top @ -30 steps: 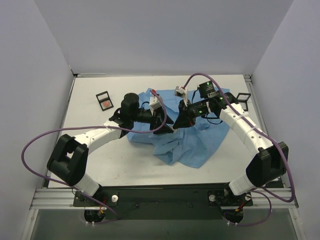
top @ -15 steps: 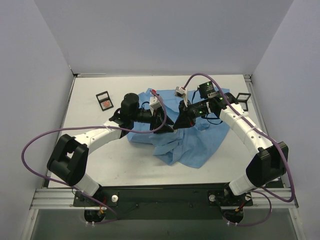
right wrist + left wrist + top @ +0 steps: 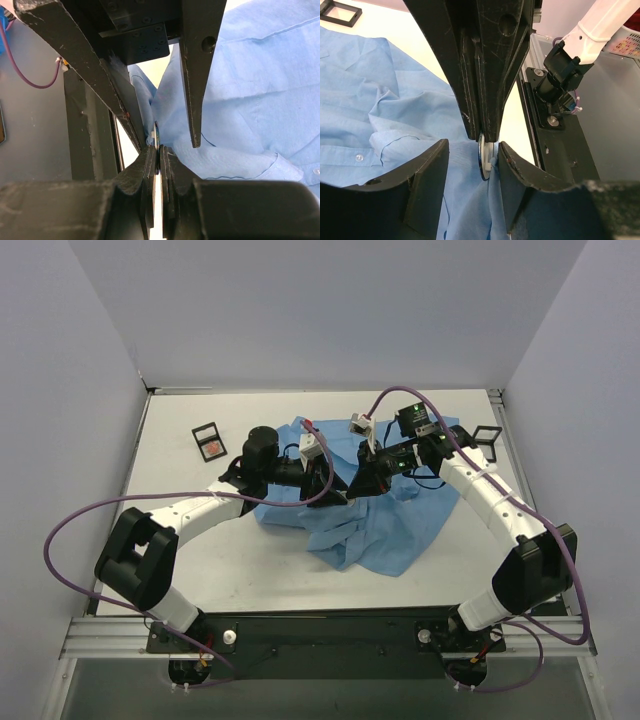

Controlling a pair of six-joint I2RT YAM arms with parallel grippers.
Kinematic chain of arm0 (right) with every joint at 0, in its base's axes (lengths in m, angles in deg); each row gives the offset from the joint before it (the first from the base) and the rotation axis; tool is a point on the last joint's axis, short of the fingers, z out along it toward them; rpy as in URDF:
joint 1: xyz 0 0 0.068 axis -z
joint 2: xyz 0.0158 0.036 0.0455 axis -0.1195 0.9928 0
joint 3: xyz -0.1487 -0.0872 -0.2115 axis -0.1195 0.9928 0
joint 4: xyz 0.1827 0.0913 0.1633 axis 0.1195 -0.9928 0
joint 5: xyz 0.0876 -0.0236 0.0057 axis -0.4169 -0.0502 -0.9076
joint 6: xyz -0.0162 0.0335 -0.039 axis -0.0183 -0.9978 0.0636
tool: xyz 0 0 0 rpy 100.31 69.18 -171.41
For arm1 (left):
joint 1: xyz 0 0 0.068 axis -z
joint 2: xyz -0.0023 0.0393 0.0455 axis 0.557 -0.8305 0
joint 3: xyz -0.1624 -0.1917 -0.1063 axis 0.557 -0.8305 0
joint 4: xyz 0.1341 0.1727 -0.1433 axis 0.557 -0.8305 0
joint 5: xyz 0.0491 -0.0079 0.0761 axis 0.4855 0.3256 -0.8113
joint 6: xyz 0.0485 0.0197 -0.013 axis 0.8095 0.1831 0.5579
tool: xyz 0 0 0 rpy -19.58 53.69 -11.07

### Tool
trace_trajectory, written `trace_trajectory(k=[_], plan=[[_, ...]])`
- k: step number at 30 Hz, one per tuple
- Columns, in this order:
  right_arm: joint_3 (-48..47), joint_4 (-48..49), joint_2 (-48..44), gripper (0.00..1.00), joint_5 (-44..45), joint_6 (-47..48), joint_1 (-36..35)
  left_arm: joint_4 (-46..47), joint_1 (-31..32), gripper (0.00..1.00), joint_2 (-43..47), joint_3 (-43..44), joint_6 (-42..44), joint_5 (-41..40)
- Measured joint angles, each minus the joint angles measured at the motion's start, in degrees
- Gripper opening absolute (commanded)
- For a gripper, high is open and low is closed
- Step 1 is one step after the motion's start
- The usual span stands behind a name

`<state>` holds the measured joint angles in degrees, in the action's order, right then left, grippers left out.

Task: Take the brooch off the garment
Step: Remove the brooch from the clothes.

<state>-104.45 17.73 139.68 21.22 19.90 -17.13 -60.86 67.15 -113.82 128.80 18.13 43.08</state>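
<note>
light blue shirt (image 3: 395, 530) lies crumpled mid-way across the desk (image 3: 220, 570), its one brooch (image 3: 484, 161) edge-on, pinched by the right gripper (image 3: 158, 152), fingers pressed together; the left gripper (image 3: 473, 145) is spread either side. two black frames: far-left frame (image 3: 203, 429) holds a reddish patch (image 3: 212, 448), far-right frame (image 3: 487, 437) sits near the right edge.

You are finding nothing legible here: no lettering, brand, number or sign is showing clearly enough to read on the garment (image 3: 400, 540), the black frames (image 3: 205, 428) or the surface (image 3: 260, 570) in any view.
</note>
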Motion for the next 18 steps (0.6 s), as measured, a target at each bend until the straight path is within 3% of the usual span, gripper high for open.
trace_trajectory(k=[8, 18], plan=[[0.07, 0.0, -0.33, 0.0, -0.48, 0.15, 0.07, 0.02, 0.0, 0.56, 0.0, 0.0, 0.57, -0.02], [0.35, 0.02, -0.81, 0.0, -0.94, 0.39, 0.39, 0.02, 0.17, 0.47, -0.04, 0.0, 0.61, 0.22]])
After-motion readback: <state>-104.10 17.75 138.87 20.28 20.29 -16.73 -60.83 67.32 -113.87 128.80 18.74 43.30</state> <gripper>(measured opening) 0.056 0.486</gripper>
